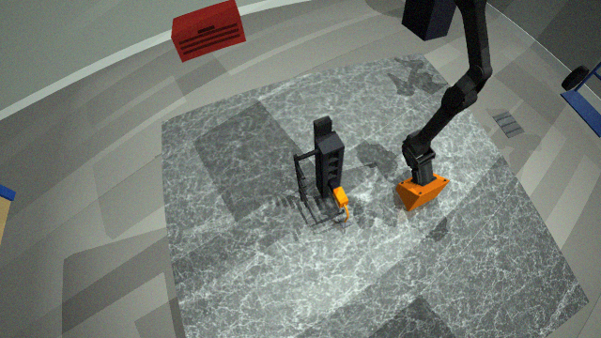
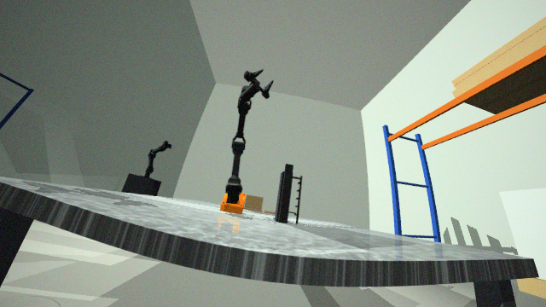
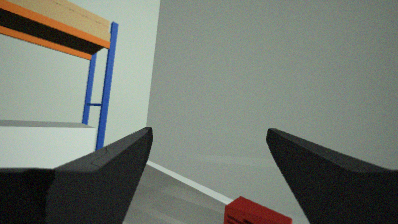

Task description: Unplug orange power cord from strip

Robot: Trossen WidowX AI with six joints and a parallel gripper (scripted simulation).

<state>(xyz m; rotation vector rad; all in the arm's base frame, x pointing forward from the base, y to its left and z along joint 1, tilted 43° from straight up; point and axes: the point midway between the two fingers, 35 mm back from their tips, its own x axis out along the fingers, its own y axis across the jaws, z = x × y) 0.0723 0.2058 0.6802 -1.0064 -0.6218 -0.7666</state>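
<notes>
The black power strip (image 1: 323, 169) (image 2: 282, 198) stands upright on the marbled table (image 1: 300, 282) (image 2: 171, 226). The orange plug (image 1: 341, 196) sits at the lowest part of the strip's outlet side in the top view and looks plugged in there. Its short orange cord (image 1: 347, 214) hangs down from it toward the table. My gripper (image 2: 268, 76) (image 3: 210, 133) is open and empty, high above the table and well away from the strip, with its fingers wide apart. The gripper is out of frame in the top view. Plug and strip are out of the wrist view.
A thin black rail frame (image 1: 300, 180) (image 2: 299, 198) stands beside the strip. The arm's orange base (image 1: 422, 192) (image 2: 232, 205) is on the table, to the right of the strip in the top view. A red box (image 1: 208, 30) (image 3: 255, 212) and a blue-orange shelf rack (image 2: 392, 179) (image 3: 107, 85) are in the background.
</notes>
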